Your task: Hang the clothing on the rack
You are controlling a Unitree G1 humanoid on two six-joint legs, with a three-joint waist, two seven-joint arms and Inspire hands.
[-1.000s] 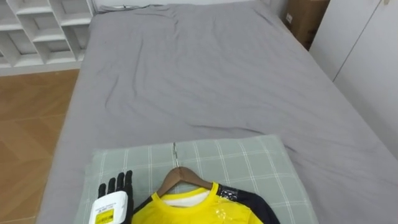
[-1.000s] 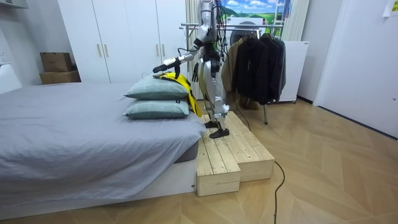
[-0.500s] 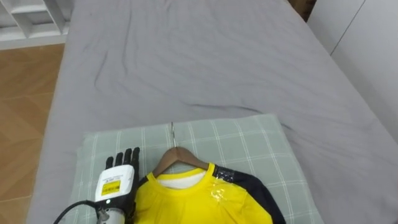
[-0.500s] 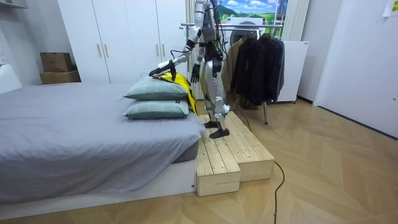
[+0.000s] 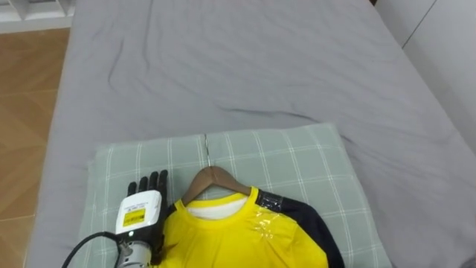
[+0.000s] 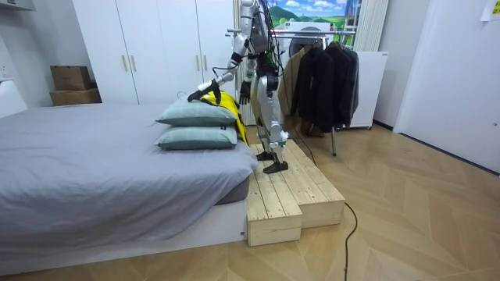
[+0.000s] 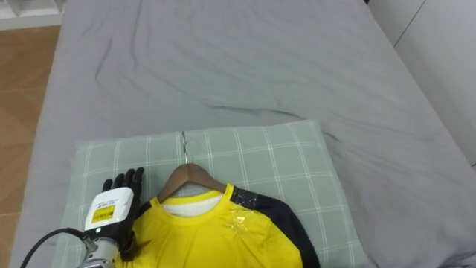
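A yellow shirt with dark sleeves lies on a wooden hanger on top of a green checked pillow. The hanger's metal hook points away from me across the pillow. My left hand rests open over the pillow just left of the hanger's shoulder, fingers straight and close to the shirt's edge. The right eye view has the same hand beside the shirt. From the room view I stand on a wooden platform at the bed's foot, left hand reaching over the pillows, right hand down at my side.
The grey bed sheet stretches beyond the pillow, with wooden floor off its left edge. A second pillow lies under the first. Behind me stands a clothes rack with dark coats, and white wardrobes line the wall.
My head has tilted down, so the pillow and shirt sit higher in view. The left arm has reached slightly forward and lowered, bringing the hand closer to the hanger and shirt.
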